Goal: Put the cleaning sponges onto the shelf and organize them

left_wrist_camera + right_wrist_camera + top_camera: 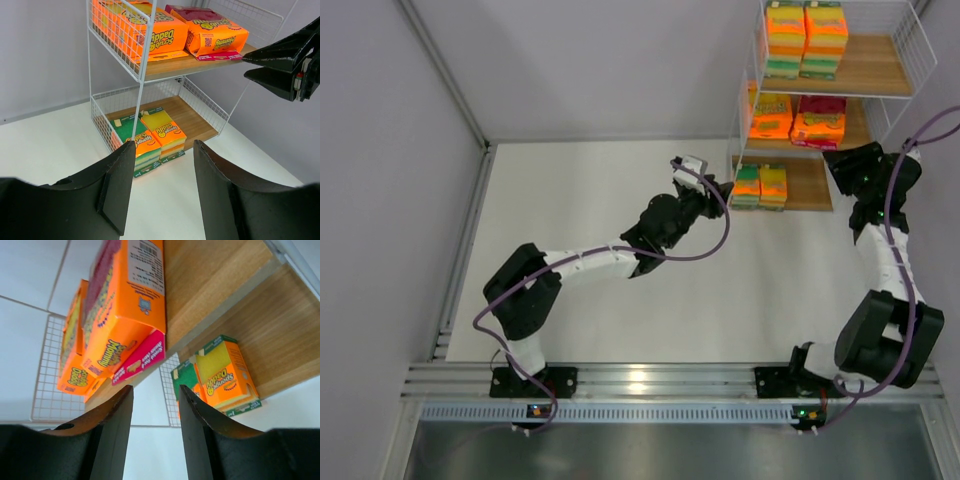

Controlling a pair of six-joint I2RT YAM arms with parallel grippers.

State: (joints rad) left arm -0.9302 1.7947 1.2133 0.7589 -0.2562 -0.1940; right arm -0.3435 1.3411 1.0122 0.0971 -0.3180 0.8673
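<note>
The sponge packs (pixel 805 40) all sit on the shelf (pixel 880 70). From the top view, the shelf has three wood boards inside a thin white wire frame. Two tall stacks stand on the top board. Two flat packs lie on the middle board. Two small stacks (pixel 760 187) sit at the left end of the bottom board.

The left wrist view is close enough to read words. On the middle board, the orange pack (pixel 150 30) says "Scrub Daddy". Beside it, the red-topped pack (pixel 212 32) says "Mommy". On the bottom board, the green-topped pack (pixel 131 132) and the yellow-topped pack (pixel 162 131) touch side by side, and the yellow one says "Daddy".

The right wrist view looks down at a tilt. It shows a white label (pixel 145 255) with a barcode on a pack, and a pink edge poking out past the board. The packs are boxy.

The left gripper (pixel 164 147) is just left of the bottom board. Its black fingers are wide apart with nothing between them. The right gripper (pixel 155 390) is near the middle board. Its fingers are a little apart and hold nothing. The table (pixel 620 220) is white and smooth.
</note>
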